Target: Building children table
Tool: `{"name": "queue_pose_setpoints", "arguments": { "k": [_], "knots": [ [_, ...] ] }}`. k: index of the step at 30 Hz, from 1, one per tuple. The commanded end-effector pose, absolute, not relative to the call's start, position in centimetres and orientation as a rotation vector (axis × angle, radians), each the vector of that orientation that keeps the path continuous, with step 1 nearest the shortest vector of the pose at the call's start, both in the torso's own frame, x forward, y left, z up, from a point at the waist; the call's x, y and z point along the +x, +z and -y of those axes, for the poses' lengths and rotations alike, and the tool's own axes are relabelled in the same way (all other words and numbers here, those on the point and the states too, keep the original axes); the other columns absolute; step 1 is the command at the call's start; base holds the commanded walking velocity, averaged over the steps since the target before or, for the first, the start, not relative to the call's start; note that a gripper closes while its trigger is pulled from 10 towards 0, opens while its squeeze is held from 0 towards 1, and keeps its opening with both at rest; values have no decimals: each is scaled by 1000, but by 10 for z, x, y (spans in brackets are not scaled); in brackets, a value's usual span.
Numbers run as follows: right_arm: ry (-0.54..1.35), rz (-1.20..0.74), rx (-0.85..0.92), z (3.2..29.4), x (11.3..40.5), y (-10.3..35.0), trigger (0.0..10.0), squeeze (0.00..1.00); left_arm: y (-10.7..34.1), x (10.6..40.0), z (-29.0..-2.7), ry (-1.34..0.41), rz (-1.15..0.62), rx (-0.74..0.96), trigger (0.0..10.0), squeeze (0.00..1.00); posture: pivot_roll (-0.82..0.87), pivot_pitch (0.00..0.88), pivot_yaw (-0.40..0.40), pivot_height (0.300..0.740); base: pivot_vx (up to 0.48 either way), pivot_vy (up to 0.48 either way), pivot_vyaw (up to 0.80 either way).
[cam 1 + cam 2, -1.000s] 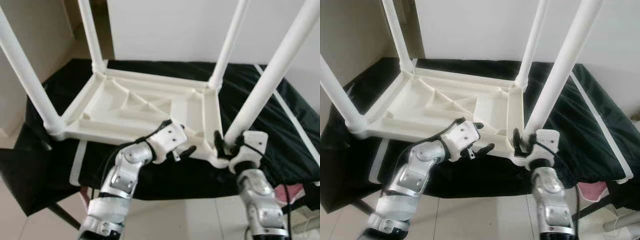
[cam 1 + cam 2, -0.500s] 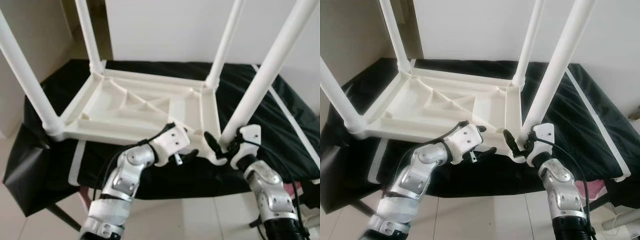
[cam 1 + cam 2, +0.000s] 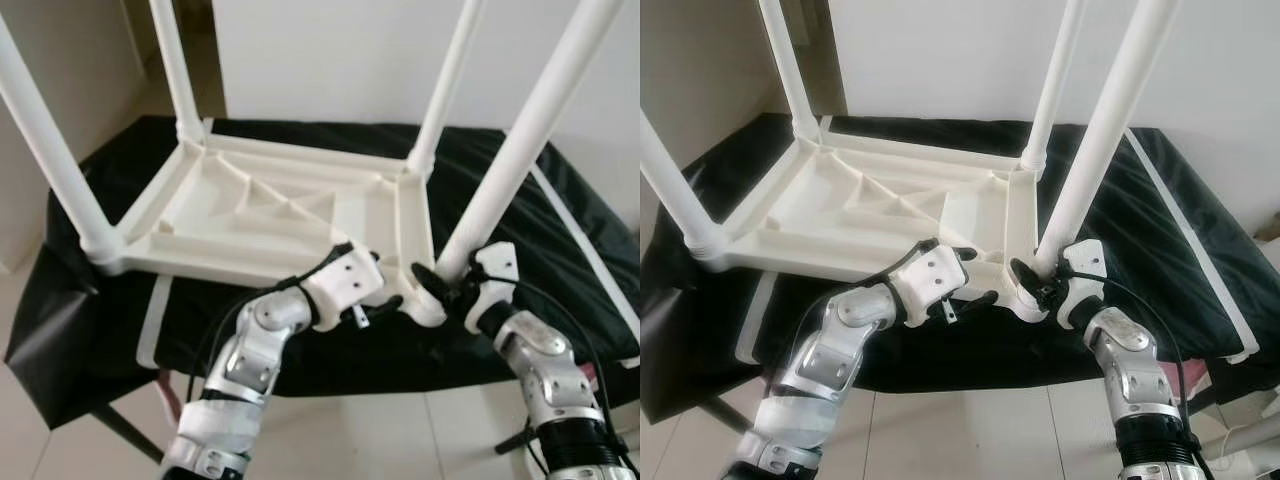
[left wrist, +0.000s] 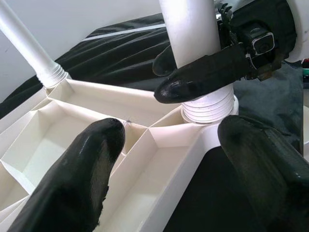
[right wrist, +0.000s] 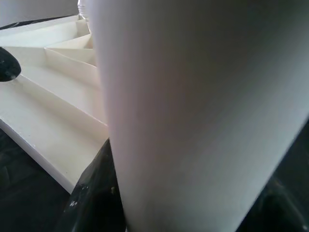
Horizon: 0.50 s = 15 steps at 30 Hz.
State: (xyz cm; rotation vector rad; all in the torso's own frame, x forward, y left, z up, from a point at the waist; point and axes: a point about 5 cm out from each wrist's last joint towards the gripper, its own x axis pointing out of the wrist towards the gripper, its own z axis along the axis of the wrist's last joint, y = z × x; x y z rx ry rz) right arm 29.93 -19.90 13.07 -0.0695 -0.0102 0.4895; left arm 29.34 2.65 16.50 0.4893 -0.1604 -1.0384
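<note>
A white plastic children's table lies upside down on a black-covered surface, its legs pointing up. My right gripper is shut on the near right leg just above its threaded socket; in the left wrist view one of its black fingers wraps that leg. My left gripper is open at the near rim beside that corner. One of its fingers sits over the ribbed underside and the other stands outside the rim.
The black cloth hangs over the support's edges, with white strips lying on it at the left and the right. A white wall stands behind. Tiled floor lies below the near edge, and something pink at the lower right.
My right forearm has swung out to the right and its gripper has shifted a little at the base of the near right leg. The left gripper has barely shifted.
</note>
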Motion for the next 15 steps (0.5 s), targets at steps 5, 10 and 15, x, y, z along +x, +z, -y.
{"name": "queue_pose_setpoints", "arguments": {
  "k": [5, 10, 15],
  "knots": [
    [517, -48, -43, 201, 294, 117, 0, 0, 164, 294, -28, -932, 177, 465, 10000, 0, -23, 0, -55, 740, 0, 0, 0],
    [443, -81, -28, 206, 292, 112, 10000, 0, 164, 293, -27, -938, 173, 464, 10000, 0, -30, 0, -47, 740, 0, 0, 0],
    [299, -121, -58, 209, 291, 105, 10000, 0, 161, 292, -26, -946, 166, 462, 10000, 0, -40, 0, -44, 740, 0, 0, 0]
  ]
}}
